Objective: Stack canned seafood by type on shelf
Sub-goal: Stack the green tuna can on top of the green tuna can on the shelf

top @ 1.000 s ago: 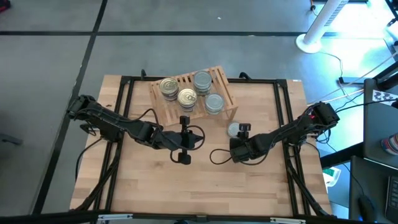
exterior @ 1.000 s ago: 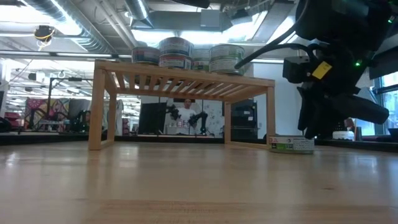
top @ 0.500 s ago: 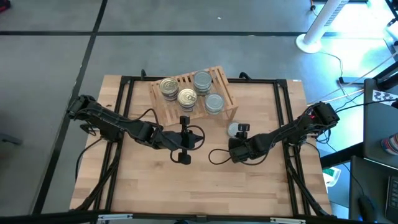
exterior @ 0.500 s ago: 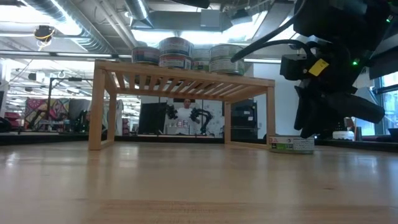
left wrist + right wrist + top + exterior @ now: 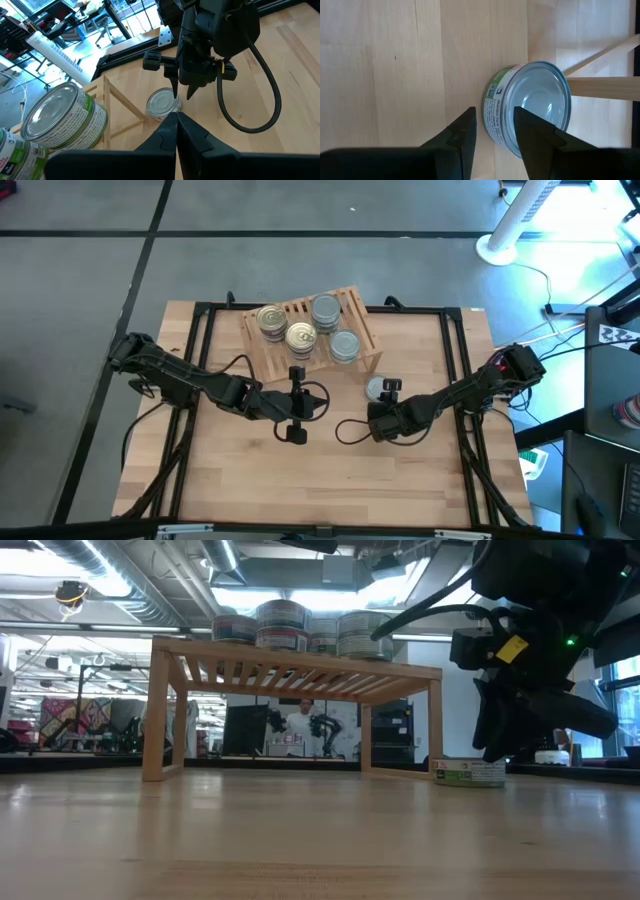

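The wooden slatted shelf (image 5: 310, 330) stands at the table's far middle. On it are two gold-topped tins (image 5: 270, 318) (image 5: 301, 337) and two silver-topped ones (image 5: 325, 308) (image 5: 343, 345), each the top of a small stack (image 5: 285, 625). One silver-topped tin (image 5: 375, 388) (image 5: 530, 107) rests on its base on the table, off the shelf's right leg. My right gripper (image 5: 384, 394) (image 5: 183, 94) hangs partly open, slanting down just above that tin's near edge (image 5: 470, 772), touching nothing. My left gripper (image 5: 318, 402) (image 5: 176, 120) is shut and empty, raised in front of the shelf.
A black metal frame (image 5: 200, 315) runs round the tabletop edges. Bare wood (image 5: 330, 480) lies between the arms and the near edge. Cables loop beside both wrists (image 5: 350, 430). Beyond the table's far right stands a white fan base (image 5: 500, 245).
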You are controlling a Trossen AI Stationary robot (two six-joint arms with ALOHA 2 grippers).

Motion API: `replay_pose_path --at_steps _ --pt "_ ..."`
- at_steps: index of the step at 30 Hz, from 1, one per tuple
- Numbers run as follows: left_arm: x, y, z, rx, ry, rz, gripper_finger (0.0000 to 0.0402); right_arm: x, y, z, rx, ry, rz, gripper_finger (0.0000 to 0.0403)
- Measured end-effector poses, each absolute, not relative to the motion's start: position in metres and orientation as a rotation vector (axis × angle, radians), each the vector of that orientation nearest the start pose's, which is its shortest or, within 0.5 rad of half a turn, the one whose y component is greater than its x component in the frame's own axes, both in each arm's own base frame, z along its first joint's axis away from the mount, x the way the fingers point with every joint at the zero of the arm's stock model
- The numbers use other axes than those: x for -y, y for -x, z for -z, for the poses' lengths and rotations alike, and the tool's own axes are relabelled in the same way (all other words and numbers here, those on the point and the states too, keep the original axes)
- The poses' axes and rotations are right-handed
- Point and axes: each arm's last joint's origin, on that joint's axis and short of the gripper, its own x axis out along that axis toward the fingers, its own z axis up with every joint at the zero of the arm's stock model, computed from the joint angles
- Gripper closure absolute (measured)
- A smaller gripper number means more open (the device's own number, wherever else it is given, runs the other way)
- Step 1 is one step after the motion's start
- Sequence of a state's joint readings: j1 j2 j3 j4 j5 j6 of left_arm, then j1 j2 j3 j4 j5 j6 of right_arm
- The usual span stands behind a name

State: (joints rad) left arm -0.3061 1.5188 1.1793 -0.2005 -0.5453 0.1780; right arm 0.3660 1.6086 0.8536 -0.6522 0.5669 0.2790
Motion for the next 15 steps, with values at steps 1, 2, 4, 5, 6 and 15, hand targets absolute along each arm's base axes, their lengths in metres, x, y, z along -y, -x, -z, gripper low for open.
replay_pose_path --at_steps 1,2,4,5,6,15 --pt "0.087 -0.326 -0.295 -0.514 -0.397 -0.19 0.0401 -0.08 -0.253 -0.151 -1.211 0.395 0.336 0.0272" --pt "0.087 -0.326 -0.295 -0.514 -0.397 -0.189 0.0401 -0.08 -0.253 -0.15 -1.215 0.397 0.336 0.0272" --pt "0.087 -0.326 -0.295 -0.514 -0.397 -0.19 0.0401 -0.081 -0.254 -0.146 -1.229 0.405 0.338 0.0272" --pt "0.087 -0.326 -0.295 -0.514 -0.397 -0.19 0.0401 -0.081 -0.254 -0.143 -1.239 0.411 0.339 0.0272" --pt "0.087 -0.326 -0.295 -0.514 -0.397 -0.189 0.0401 -0.081 -0.255 -0.14 -1.251 0.418 0.34 0.0272" --pt "0.087 -0.326 -0.295 -0.514 -0.397 -0.19 0.0401 -0.081 -0.256 -0.134 -1.261 0.453 0.365 0.0272"
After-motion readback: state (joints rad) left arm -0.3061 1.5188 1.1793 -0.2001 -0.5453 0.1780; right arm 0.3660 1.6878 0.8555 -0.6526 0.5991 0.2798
